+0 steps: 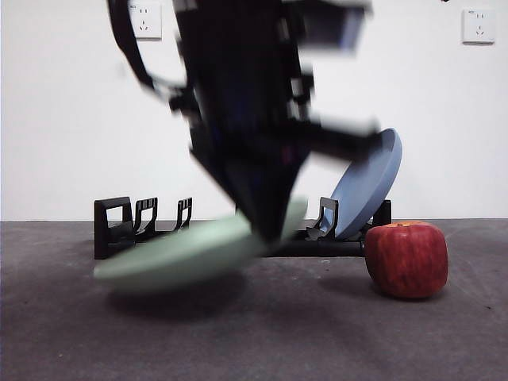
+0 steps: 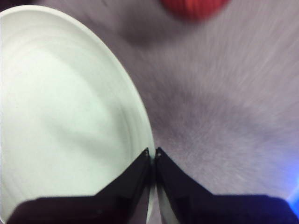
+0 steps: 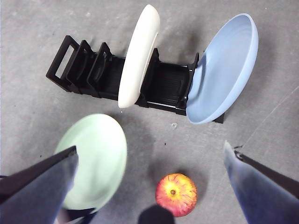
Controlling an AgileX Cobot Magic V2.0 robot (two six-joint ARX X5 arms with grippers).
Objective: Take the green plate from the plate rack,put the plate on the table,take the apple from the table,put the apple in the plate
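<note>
Front view: my left hand (image 1: 270, 230) clamps green plate (image 1: 182, 254) by rim, lower left, out of plate rack (image 1: 119, 226), just above worktop (image 1: 254, 333). Next I lower, release. Right hand (image 3: 149, 186) wide open, empty. Apple (image 1: 406, 259) lower right.

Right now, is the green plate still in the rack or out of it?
Out. The green plate is clear of the rack, held tilted low over the table by the left gripper, fingers pinching its rim.

The pale green plate (image 1: 178, 255) hangs tilted, seemingly just above the grey table (image 1: 262, 341), before the black rack (image 1: 127, 226), with the red apple (image 1: 406, 259) beside the rack's other end.
</note>
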